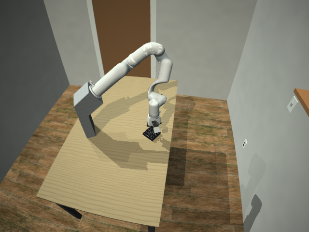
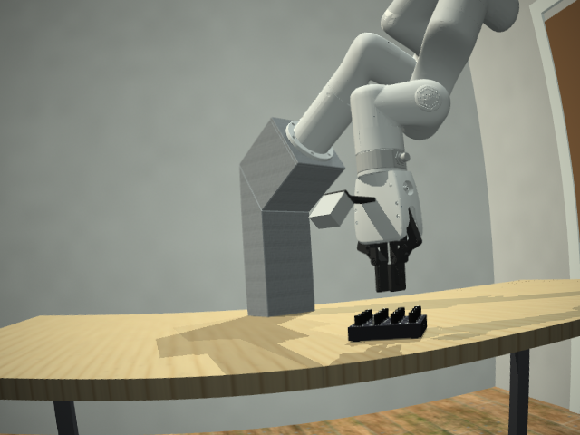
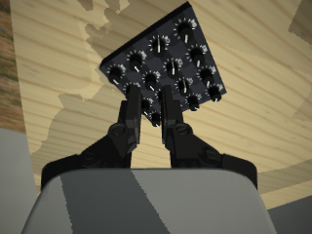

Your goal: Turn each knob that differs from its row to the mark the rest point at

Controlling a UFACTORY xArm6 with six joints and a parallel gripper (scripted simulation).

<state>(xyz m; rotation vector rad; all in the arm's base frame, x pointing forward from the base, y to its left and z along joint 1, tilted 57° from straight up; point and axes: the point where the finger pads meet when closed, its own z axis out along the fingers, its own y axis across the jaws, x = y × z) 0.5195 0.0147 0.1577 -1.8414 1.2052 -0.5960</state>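
My pincer (image 2: 390, 285) hangs above the knob box (image 2: 388, 329) on the table (image 2: 140, 355), fingers nearly pressed together, pinching nothing.

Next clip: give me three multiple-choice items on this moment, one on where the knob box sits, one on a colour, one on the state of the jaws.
1. Where does the black square knob box stand?
A. On the pale wooden table, right of the grey angled arm pedestal
B. On the floor under the table
C. On top of the pedestal

2. What colour are the pointer lines on the round knobs?
A. Red
B. White
C. Yellow

3. How is the black-fingered white gripper now?
A. Jaws clamped on a knob
B. Jaws spread fully wide
C. Jaws narrowly set, holding nothing, above the box

Answers:
1 A: the exterior view shows the box on the table top to the right of the pedestal.
2 B: the wrist view shows white lines on the black knobs.
3 C: the exterior view shows free space between the fingertips and the knobs.
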